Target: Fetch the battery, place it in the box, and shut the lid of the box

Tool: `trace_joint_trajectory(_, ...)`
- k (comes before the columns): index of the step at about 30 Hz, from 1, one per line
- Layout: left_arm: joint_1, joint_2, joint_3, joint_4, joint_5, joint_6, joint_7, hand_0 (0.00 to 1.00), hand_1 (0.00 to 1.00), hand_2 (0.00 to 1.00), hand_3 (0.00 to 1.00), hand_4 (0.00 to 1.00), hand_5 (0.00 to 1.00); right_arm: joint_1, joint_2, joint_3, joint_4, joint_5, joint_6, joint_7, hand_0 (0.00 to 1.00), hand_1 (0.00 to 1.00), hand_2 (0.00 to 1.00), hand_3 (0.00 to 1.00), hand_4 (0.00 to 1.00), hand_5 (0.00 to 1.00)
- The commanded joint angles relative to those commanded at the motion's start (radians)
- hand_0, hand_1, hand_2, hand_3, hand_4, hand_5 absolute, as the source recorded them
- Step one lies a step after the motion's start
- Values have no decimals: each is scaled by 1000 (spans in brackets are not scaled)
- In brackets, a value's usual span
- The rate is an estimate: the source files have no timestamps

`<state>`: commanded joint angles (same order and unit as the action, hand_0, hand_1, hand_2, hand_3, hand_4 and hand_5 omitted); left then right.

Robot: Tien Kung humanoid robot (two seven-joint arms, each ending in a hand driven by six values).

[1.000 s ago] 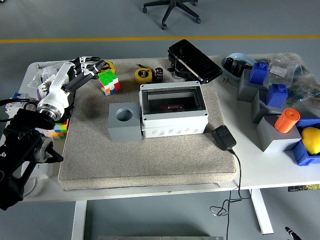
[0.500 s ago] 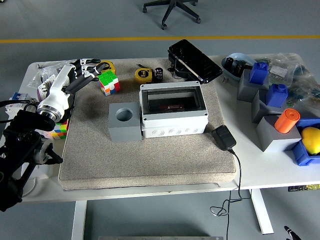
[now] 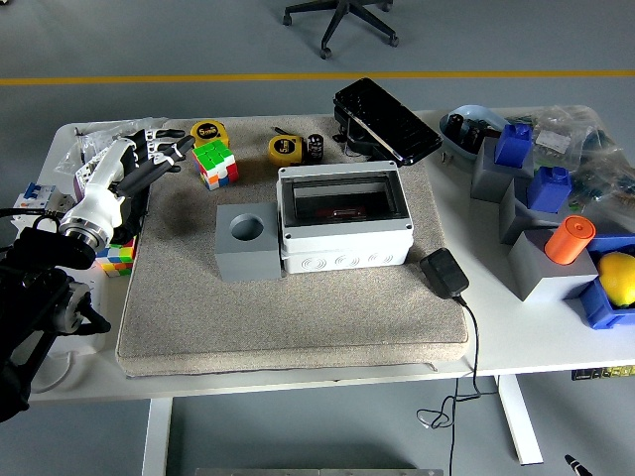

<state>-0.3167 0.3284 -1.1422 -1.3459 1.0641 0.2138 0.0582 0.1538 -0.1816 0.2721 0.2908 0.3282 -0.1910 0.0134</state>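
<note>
A grey box (image 3: 344,228) stands on the beige mat (image 3: 288,297), a separate black object behind it. A dark flat thing with a red mark lies inside the box. A small black cylinder, the battery (image 3: 315,147), stands behind the box beside a yellow tape measure (image 3: 284,150). My left hand (image 3: 149,159) hovers over the mat's far left corner, fingers spread and empty, left of a Rubik's cube (image 3: 215,163). My right hand is out of view.
A grey block with a round hole (image 3: 245,241) sits left of the box. A black power adapter (image 3: 444,272) with a cable lies to the right. Grey and blue blocks, an orange cylinder (image 3: 569,238) and a yellow ball (image 3: 618,276) crowd the right side.
My left arm has drawn back to the left and toward me, away from the Rubik's cube. Its fingers stay spread. A yellow tape measure behind the cube is uncovered.
</note>
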Motion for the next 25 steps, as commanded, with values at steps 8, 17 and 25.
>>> trace_joint_trajectory(8, 45, 4, -12, 6, 3, 0, -1, 587, 664, 632, 663, 998, 566, -26, 5, 10, -3, -9, -13, -2, 702, 681, 675, 590, 961, 500)
trace_joint_trajectory(17, 52, 5, -19, 4, 4, 0, -4, 592, 664, 630, 664, 998, 567, -36, -1, 18, -5, -14, -19, -6, 702, 682, 675, 590, 961, 500)
trace_joint_trajectory(25, 57, -8, -21, -3, 7, -1, -2, 591, 664, 629, 664, 998, 566, -53, 6, 17, -9, -10, -14, -2, 702, 682, 675, 590, 961, 500)
